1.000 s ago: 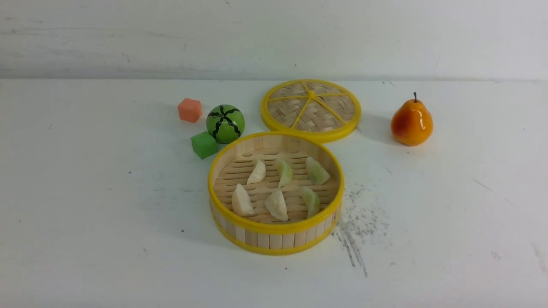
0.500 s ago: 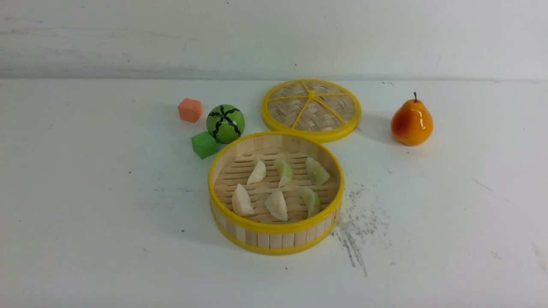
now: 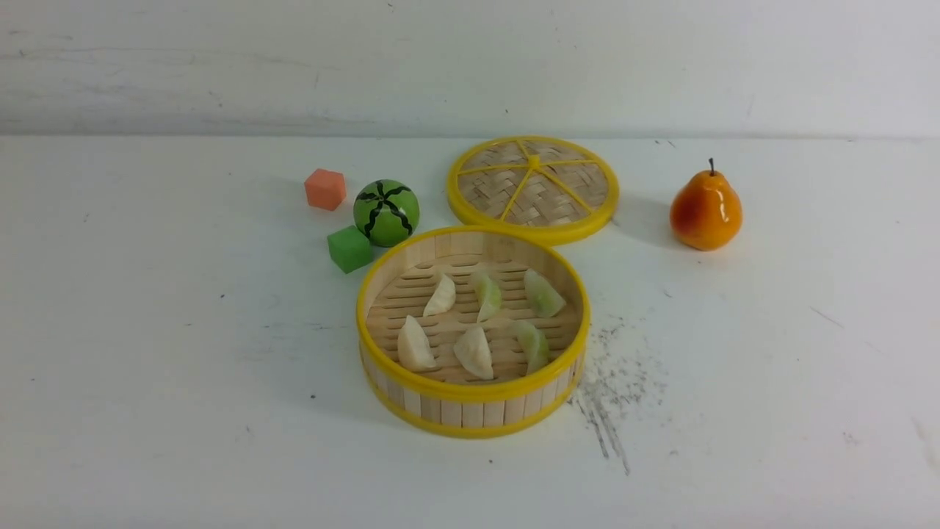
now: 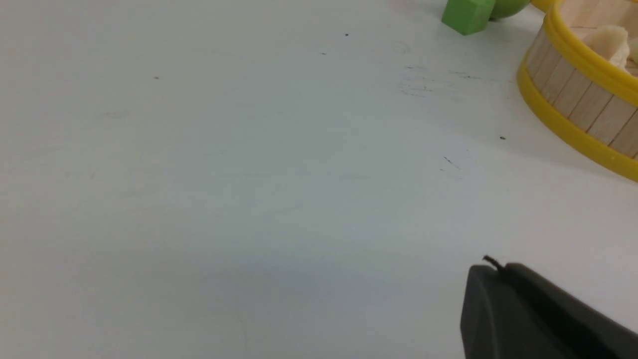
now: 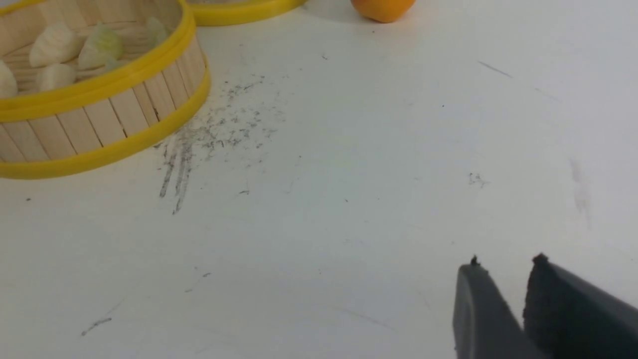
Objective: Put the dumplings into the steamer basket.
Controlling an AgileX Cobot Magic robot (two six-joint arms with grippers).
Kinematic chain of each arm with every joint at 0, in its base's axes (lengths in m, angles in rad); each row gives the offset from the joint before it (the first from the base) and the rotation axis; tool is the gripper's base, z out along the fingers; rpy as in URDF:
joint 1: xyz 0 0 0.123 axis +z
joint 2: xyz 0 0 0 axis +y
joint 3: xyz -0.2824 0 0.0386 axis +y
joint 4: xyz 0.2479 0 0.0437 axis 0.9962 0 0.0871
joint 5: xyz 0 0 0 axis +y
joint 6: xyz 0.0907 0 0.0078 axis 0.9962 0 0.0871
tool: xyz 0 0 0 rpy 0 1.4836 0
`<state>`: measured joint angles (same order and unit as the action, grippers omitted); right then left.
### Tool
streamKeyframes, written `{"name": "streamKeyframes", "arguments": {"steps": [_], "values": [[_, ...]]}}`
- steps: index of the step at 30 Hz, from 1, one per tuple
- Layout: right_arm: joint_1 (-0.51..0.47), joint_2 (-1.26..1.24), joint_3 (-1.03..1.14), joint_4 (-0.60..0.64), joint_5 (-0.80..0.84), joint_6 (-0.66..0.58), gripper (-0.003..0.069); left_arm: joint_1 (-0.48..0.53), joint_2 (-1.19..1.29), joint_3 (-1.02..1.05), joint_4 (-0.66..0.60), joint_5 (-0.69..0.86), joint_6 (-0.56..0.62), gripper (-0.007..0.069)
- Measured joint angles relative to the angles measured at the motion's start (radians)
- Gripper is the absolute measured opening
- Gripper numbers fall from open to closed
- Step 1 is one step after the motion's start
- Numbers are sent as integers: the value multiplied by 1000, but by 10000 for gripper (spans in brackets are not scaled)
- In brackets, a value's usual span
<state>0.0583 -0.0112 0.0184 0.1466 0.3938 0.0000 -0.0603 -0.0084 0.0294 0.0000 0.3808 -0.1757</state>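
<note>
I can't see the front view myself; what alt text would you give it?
A round steamer basket on a white table holds six dumplings, three cream, three pale green. Behind it lie its woven lid, a toy watermelon, green and orange cubes, and a pear.

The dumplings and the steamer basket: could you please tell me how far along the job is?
Done: all six dumplings lie on the slatted floor of the steamer basket. In hand: nothing; the left gripper is shut and empty, the right gripper open and empty, both away from the basket. Left: seemingly nothing.
</note>
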Motion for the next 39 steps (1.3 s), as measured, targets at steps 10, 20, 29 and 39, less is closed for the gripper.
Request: {"name": "streamKeyframes", "arguments": {"steps": [10, 20, 29, 39], "values": [[0, 0, 0, 0, 0, 0, 158, 0, 0, 0, 0, 0, 0, -13], [0, 0, 0, 0, 0, 0, 176, 0, 0, 0, 0, 0, 0, -13], [0, 0, 0, 0, 0, 0, 188, 0, 0, 0, 0, 0, 0, -13], [0, 0, 0, 0, 0, 0, 206, 0, 0, 0, 0, 0, 0, -10]]}}
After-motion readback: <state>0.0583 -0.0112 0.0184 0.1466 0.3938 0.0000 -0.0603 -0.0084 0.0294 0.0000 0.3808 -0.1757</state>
